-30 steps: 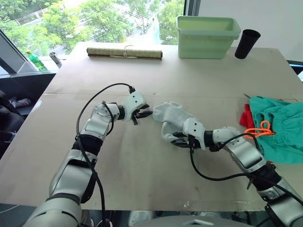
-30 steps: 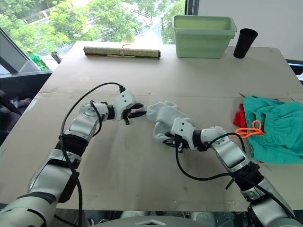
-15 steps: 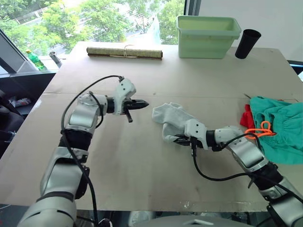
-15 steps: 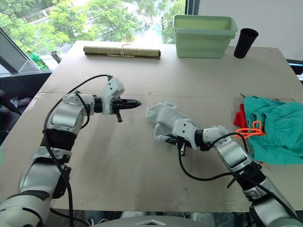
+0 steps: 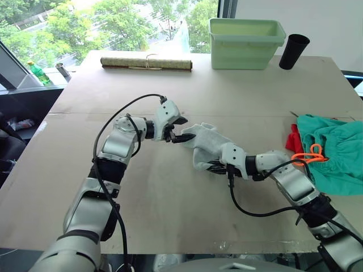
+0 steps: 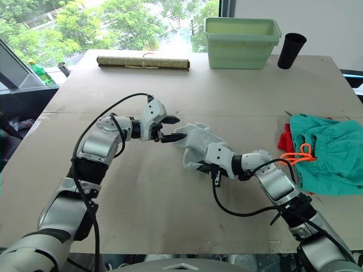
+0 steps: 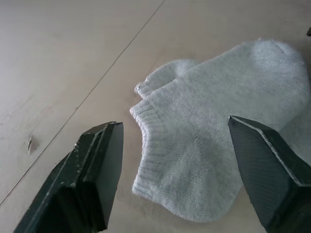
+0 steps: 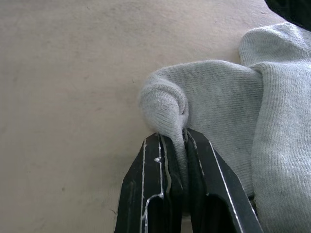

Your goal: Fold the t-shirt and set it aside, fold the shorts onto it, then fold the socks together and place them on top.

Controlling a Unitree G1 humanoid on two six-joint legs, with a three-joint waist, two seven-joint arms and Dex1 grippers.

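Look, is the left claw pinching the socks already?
No, the left claw is wide open, its two fingers apart on either side of the socks without touching them.

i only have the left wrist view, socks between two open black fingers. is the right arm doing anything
Observer: Yes, the right gripper is shut on a pinched fold of the socks.
Operator: where did the shirt and shorts end up
Observer: The shorts lie rumpled at the table's right edge, on top of the t-shirt, of which just a red bit shows.
Operator: anything else on the table
Observer: A green bin, a black cup and a rolled mat stand along the far edge.
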